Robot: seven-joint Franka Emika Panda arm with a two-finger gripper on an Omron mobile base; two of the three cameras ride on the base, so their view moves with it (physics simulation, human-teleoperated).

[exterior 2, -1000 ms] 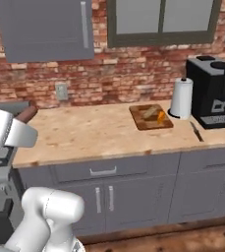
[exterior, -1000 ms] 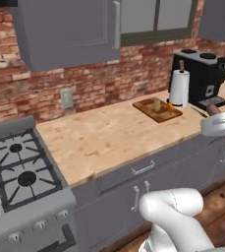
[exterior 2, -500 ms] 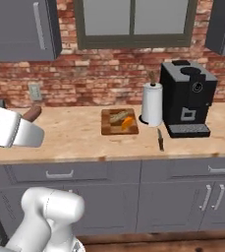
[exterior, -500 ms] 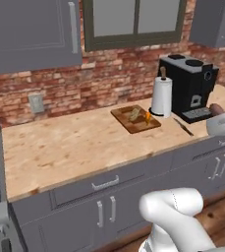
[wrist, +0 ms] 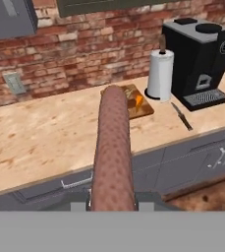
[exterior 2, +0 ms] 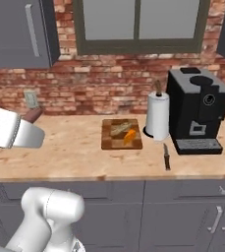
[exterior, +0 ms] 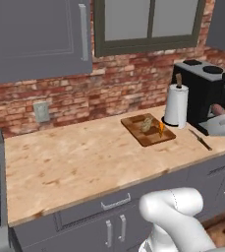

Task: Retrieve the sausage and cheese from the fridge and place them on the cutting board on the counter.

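1. Fingers (wrist: 112, 204) are clamped on the near end of the sausage (wrist: 113, 147), a long reddish-brown one that sticks straight out ahead of the hand, over the front edge of the desk (wrist: 40, 138).
2. From the left base view, the white hand sits at the far right with the sausage tip (exterior: 221, 110) poking up just in front of the coffee machine (exterior: 207, 88).
3. From the right base view, the hand is at the far left and the sausage end (exterior 2: 34, 115) points toward the brick wall.
4. On the desk (exterior 2: 74, 152) lies the cutting board (exterior 2: 121, 140), a small chequered wooden board set back near the wall, well apart from the hand.
5. Two items rest on the board: a pale lump (exterior 2: 120, 129) and an orange wedge (exterior 2: 129, 137); I cannot tell what either one is.
6. Just beside the board, on its right, stands a white paper towel roll (exterior 2: 157, 117), and the black coffee machine is next to that.
7. A dark-handled knife (exterior 2: 166, 156) lies flat on the desk in front of the roll, near the edge.
8. A grey outlet plate (exterior 2: 31, 99) is on the brick wall, below a grey wall cupboard (exterior 2: 15, 32).
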